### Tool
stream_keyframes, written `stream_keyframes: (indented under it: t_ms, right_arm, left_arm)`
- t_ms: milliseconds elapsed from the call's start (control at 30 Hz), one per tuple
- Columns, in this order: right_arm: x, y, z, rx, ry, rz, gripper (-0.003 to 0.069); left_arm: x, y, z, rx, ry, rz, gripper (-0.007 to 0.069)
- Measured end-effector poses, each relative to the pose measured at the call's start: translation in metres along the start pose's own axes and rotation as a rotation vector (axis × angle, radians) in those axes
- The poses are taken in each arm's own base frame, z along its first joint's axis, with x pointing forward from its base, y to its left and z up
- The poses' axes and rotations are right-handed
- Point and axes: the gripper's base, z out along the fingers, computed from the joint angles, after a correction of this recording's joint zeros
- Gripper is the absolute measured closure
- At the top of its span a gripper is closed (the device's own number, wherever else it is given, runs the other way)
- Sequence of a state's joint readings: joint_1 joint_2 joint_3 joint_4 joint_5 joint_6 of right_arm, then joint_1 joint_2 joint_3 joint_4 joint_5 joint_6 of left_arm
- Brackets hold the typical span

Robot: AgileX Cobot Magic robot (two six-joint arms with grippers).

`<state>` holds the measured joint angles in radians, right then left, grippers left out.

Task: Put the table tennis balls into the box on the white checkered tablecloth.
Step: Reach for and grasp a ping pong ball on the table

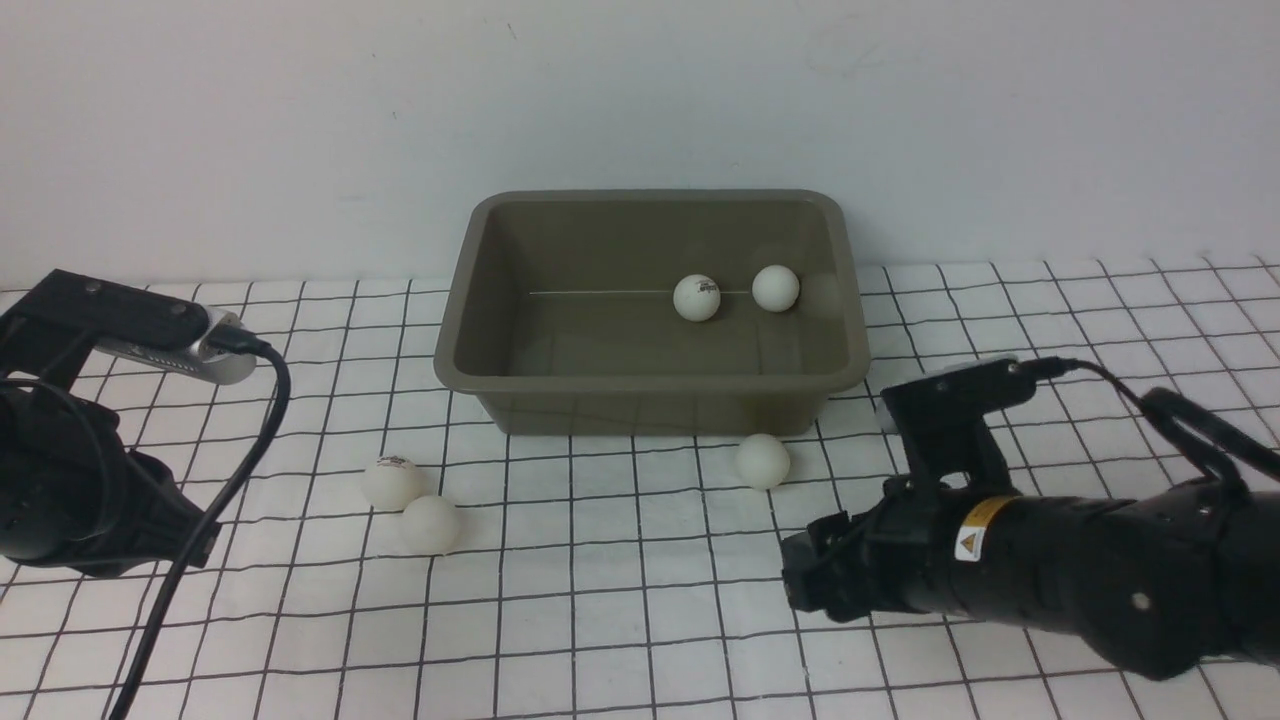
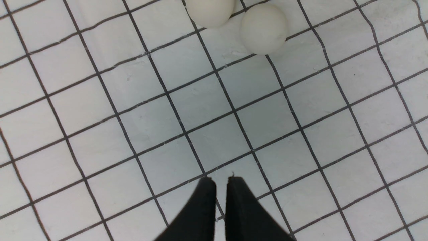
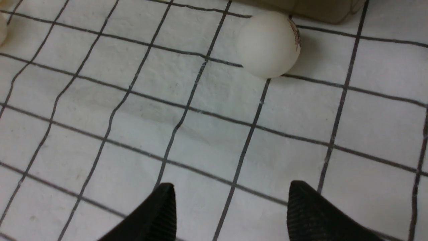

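Five table tennis balls (image 1: 430, 523) show on the tabletop, which the white checkered tablecloth (image 1: 620, 620) covers. The box (image 1: 650, 385) stands at the middle of the far edge, close to the wall (image 1: 300, 120). Two of the balls lie inside it on its floor, in its right half: a ball with a dark print (image 1: 697, 297) and a plain one (image 1: 775, 288) just beside it, not quite touching. The other three are outside on the cloth. The lone ball (image 1: 762, 461) lies just in front of the box's near wall, below its right half; the right wrist view shows a reddish print on its side. The pair lies nearer the left edge, in front of the box's near left corner: a printed ball (image 1: 391, 482) and a plain ball (image 1: 430, 523), touching or nearly so. The left fingers (image 2: 200, 214) are clenched with only a thin slit between them, gripping nothing, over the cloth, and the pair lies ahead of their tips, apart from them. The right fingers (image 3: 153, 217) are spread wide and empty, pointing toward the lone ball and well short of it
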<state>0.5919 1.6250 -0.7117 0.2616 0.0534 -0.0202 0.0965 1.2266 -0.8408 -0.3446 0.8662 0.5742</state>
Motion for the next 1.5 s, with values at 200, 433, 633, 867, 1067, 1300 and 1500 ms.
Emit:
stream_keyframes:
  t_ms: [200, 433, 633, 867, 1067, 1300, 1500]
  right_arm:
    - [-0.012, 0.002, 0.022, 0.003, -0.013, 0.001, 0.0251]
    - [-0.009, 0.002, 0.033, 0.009, 0.004, -0.025, 0.0251]
    - [-0.011, 0.002, 0.033, 0.007, -0.012, -0.051, 0.0251]
    - [-0.011, 0.002, 0.033, 0.007, -0.012, -0.063, 0.0251]
    - [-0.013, 0.002, 0.033, 0.008, -0.023, -0.043, 0.0251]
    - [-0.015, 0.002, 0.037, 0.01, -0.031, -0.041, 0.0251]
    - [-0.02, 0.004, 0.049, 0.006, -0.007, -0.043, 0.0251]
  left_arm:
    - [0.0, 0.0, 0.0, 0.005, -0.004, -0.006, 0.0594]
    - [-0.001, -0.001, 0.0, 0.009, -0.006, -0.009, 0.0594]
    - [-0.001, -0.001, 0.0, 0.014, -0.009, -0.014, 0.0594]
    - [-0.003, -0.004, 0.0, 0.043, -0.028, -0.044, 0.0594]
    - [-0.004, -0.005, 0.0, 0.061, -0.041, -0.061, 0.0594]
    - [-0.004, -0.005, 0.0, 0.058, -0.046, -0.061, 0.0594]
    - [-0.004, -0.005, 0.0, 0.058, -0.047, -0.06, 0.0594]
